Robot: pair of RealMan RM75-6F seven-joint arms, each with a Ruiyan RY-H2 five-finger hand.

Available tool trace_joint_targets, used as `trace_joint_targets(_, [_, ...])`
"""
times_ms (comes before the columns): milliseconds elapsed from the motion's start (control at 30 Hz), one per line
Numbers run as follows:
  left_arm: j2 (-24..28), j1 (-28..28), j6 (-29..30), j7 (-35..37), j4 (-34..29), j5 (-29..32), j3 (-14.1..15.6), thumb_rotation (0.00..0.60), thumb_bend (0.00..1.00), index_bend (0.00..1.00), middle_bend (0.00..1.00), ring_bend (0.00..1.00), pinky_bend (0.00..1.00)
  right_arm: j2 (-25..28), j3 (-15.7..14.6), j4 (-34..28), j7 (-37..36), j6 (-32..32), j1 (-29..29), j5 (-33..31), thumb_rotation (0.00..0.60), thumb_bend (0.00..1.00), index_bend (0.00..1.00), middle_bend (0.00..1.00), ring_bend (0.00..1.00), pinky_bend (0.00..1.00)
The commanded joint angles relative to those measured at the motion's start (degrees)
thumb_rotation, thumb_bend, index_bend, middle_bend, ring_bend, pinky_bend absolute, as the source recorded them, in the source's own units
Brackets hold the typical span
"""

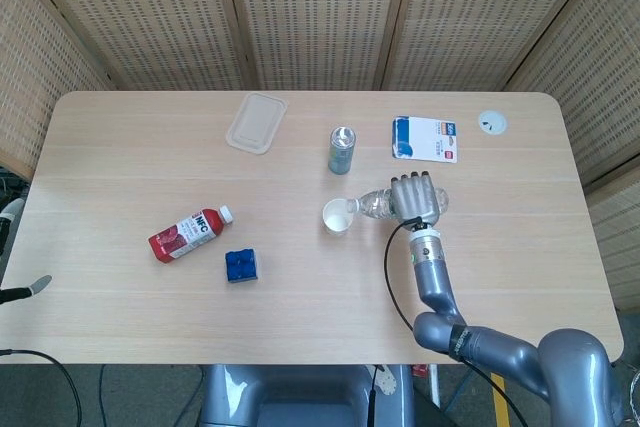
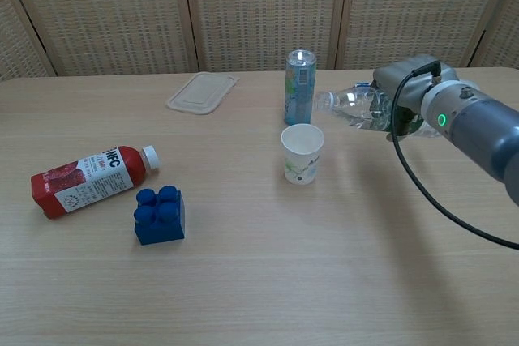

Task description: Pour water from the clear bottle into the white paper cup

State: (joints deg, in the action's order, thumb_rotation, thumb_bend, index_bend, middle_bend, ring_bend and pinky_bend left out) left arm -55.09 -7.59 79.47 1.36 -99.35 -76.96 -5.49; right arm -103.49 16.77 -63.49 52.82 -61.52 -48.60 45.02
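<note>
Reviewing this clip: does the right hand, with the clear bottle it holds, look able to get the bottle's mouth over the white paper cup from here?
Probably yes. The right hand holds the clear bottle tilted, its mouth beside and above the white paper cup; nothing stands between them. The green can sits behind.

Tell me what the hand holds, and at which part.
The right hand grips the clear bottle around its body; the neck points toward the cup.
</note>
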Motion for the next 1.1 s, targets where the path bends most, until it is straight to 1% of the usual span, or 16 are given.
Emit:
trace_joint_targets(33, [0.0, 0.0, -0.1, 0.0, 0.0, 0.0, 0.0, 0.600, 0.00, 0.00, 0.00, 0.00, 0.00, 0.0, -0.2, 0.1, 0.8, -0.3, -0.2, -0.2, 0.600, 0.49, 0.59, 0.60, 0.41, 0.53])
trace_joint_targets(567, [0.1, 0.0, -0.2, 0.0, -0.1, 0.2, 0.0, 0.600, 0.00, 0.00, 0.00, 0.00, 0.00, 0.0, -0.6, -0.1, 5.1, -2.2, -0.9, -1.1, 0.600, 0.49, 0.59, 0.60, 0.41, 0.53])
trace_joint_targets(1100, [0.2, 0.0, -0.2, 0.4, 0.0, 0.0, 0.1, 0.600, 0.00, 0.00, 0.00, 0.00, 0.00, -0.1, -1.4, 0.2, 7.7, -3.2, -1.2, -1.4, 0.600, 0.49, 0.59, 0.60, 0.41, 0.53])
